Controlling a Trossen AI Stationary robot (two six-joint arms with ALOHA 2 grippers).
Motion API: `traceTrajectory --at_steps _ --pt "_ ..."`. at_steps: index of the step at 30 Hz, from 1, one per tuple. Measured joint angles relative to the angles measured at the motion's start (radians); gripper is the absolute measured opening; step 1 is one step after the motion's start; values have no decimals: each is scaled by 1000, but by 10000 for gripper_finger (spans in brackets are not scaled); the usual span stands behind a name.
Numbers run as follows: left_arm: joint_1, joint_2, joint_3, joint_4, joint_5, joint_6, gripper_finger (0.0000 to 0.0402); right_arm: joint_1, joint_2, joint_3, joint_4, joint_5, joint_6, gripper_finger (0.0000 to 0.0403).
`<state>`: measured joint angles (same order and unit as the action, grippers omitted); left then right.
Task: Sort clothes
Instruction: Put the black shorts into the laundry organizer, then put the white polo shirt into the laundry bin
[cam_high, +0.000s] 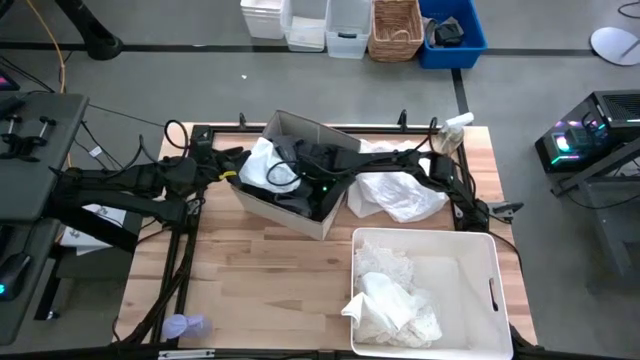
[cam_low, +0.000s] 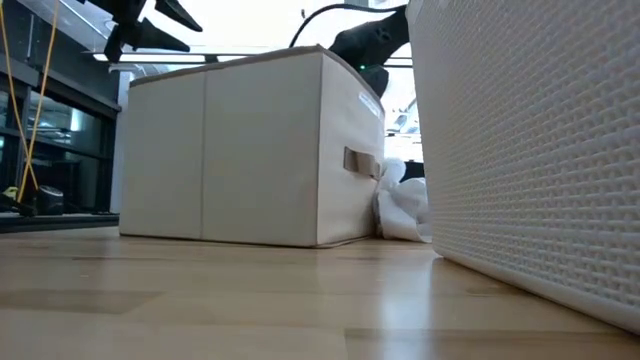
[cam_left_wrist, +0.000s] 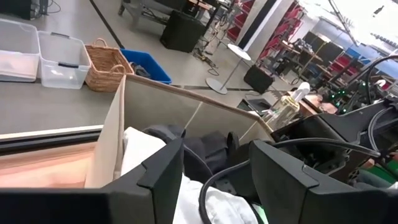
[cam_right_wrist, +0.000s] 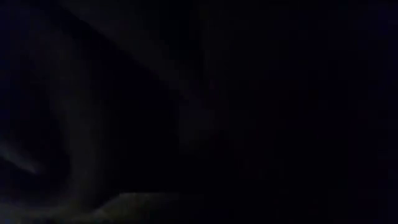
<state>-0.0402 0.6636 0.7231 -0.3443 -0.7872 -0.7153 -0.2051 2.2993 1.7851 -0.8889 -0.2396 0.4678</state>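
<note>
A: Left gripper (cam_high: 232, 172) status?
B: It sits at the near-left rim of the beige fabric box (cam_high: 300, 215), fingers (cam_left_wrist: 163, 180) spread apart, nothing between them. A white garment (cam_high: 258, 165) lies just under the tips inside the box.

A: Right gripper?
B: It is plunged into the same box among dark clothes (cam_high: 312, 160); its wrist view is black. Whether it is spread or pinching cannot be told.

A: Location of the clothes?
B: Three groups. One: white and dark pieces in the beige box, which stands skewed on the counter (cam_high: 260, 280). Two: a loose white pile (cam_high: 395, 190) on the counter just beside the box, under the right arm. Three: white lacy pieces (cam_high: 392, 295) in the white bin (cam_high: 480, 300), gathered at its left side, long axis running front to back.

A: Container count?
B: Two on the counter. A lavender object (cam_high: 185, 326) lies near the front left edge.
</note>
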Motion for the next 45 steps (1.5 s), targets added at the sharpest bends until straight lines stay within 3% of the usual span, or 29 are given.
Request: traceTrajectory --at_steps 7,13,19,24,29,33,37,42,45 --pt "1 -1 0 -1 0 24 172 8 -41 155 -53 114 -67 0" --pt "1 -1 0 -2 0 30 172 5 -113 334 -60 147 -177 0" --pt "1 -1 0 0 -1 39 172 10 -116 558 -158 253 -269 14" --pt "1 2 0 1 0 39 172 -14 -222 508 -214 316 -331 75" --pt "5 2 0 1 3 39 172 -14 -332 506 -427 404 -339 162" --pt "9 2 0 -2 40 38 172 10 -373 500 -663 513 -246 219" --pt "9 2 0 -2 51 39 172 25 -482 306 -647 567 -141 248" --pt "9 1 0 -2 54 38 172 -1 -688 -153 -559 588 40 252" --pt "10 1 0 -1 54 38 172 -58 -805 -398 -378 542 153 252"
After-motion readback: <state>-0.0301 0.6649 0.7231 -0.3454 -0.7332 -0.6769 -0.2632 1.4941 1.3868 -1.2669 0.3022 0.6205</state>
